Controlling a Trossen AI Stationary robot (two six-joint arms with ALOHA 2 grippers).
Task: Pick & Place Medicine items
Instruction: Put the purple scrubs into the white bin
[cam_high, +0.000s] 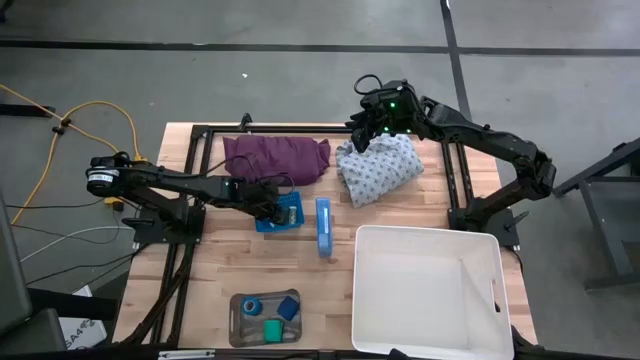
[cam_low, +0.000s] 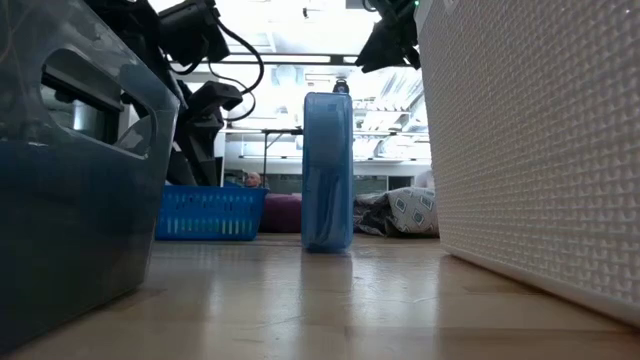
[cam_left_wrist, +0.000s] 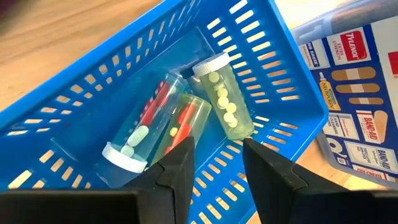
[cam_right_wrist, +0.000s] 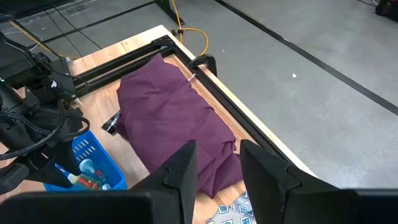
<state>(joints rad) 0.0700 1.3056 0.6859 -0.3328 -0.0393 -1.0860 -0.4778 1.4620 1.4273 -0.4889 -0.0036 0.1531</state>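
In blue basket (cam_left_wrist: 81, 112), clear pill vials (cam_left_wrist: 227, 99).

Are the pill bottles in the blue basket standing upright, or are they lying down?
Lying down. In the left wrist view the three clear pill bottles rest on their sides on the floor of the blue basket, white caps sideways.

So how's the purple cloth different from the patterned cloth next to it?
The purple cloth is plain and dark; the patterned cloth is pale with small dots. The purple cloth lies toward the left arm's side, the patterned one toward the right. The right pincer hangs over the patterned cloth's edge; the left arm's cable hangs over the purple cloth's near edge. Both lie crumpled on the table's far side.
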